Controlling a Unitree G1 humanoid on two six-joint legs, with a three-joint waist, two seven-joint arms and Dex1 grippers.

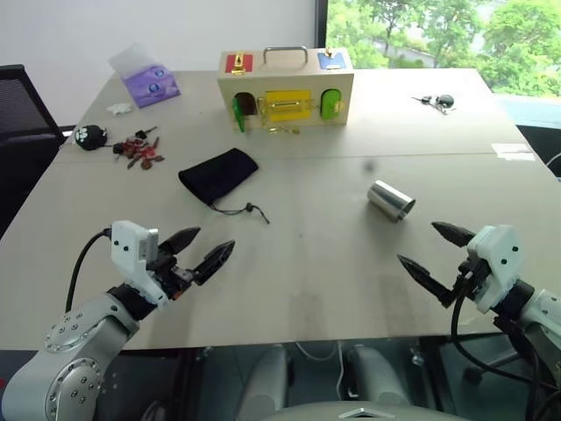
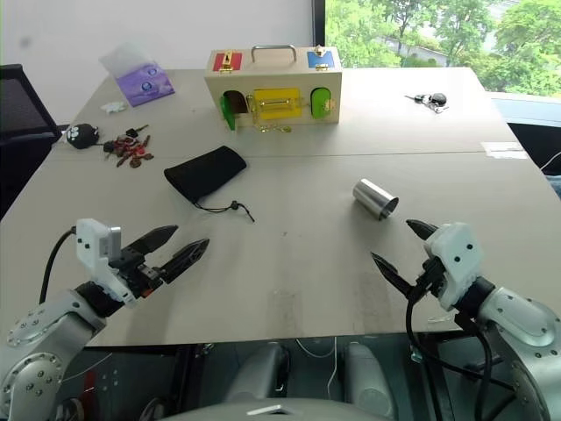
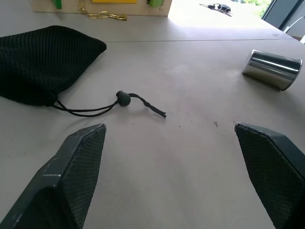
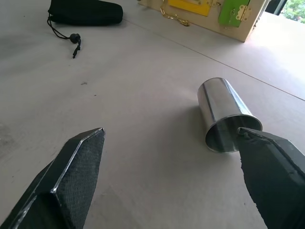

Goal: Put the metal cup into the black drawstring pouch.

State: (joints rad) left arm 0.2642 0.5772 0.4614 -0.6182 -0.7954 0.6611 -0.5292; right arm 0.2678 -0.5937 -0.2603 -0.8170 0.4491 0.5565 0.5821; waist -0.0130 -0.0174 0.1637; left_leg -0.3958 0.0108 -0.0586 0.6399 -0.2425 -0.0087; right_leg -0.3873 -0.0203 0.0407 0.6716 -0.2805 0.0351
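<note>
Metal cup: lies on its side, right of centre in the left eye view, open mouth turned toward the lower right; it touches nothing but the table.
Black drawstring pouch: lies flat, left of centre and well apart from the cup; its full-width mouth faces the lower left, with the cord and toggle trailing to the lower right, so the opening looks uncinched.
Left gripper: lower left of the frame, 2 fingers spread wide, nothing between them; aimed up toward the pouch.
Right gripper: lower right, 2 fingers spread wide and empty; the cup sits just beyond the fingertips, as the right wrist view confirms.
Assessment: each arm is staged nearest its own item, which suggests a pick of the cup by the right and handling of the pouch by the left.
Task state: not begun; cup outside pouch.
Risk: the cup may roll when nudged.
</note>
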